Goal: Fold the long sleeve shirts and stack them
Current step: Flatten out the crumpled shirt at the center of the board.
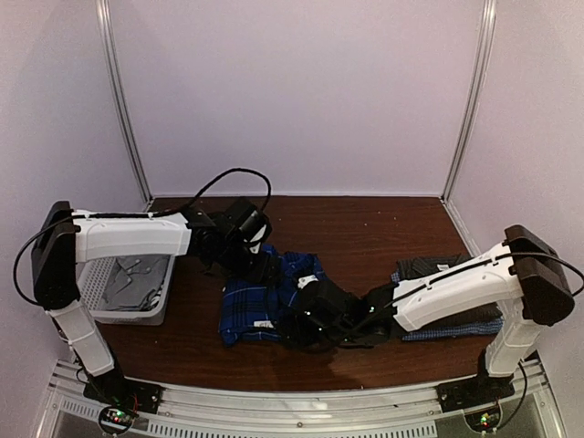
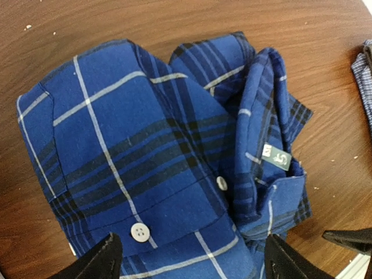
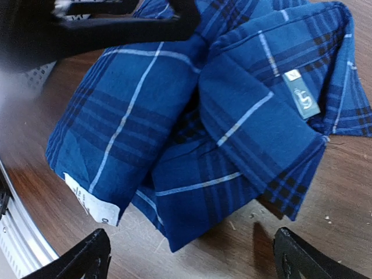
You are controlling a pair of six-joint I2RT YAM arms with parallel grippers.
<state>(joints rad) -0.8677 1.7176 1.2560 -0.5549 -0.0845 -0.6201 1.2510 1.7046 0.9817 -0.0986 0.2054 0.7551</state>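
The royal-blue plaid shirt (image 1: 260,306) lies crumpled in a heap on the brown table, collar and size tag up; it fills the left wrist view (image 2: 145,157) and the right wrist view (image 3: 192,122). My left gripper (image 1: 258,267) hovers over its far edge, open and empty, its jaws wide apart (image 2: 189,264). My right gripper (image 1: 292,327) is open and empty at the shirt's near edge, above bare wood (image 3: 192,261). The dark grey checked shirt (image 1: 436,266) lies folded on the pale blue shirt (image 1: 461,328) at the right, partly hidden by my right arm.
A white mesh basket (image 1: 157,310) holding grey cloth stands at the table's left. The metal rail (image 1: 301,411) runs along the near edge. White walls enclose the back and sides. My left arm (image 3: 87,29) crosses the top of the right wrist view.
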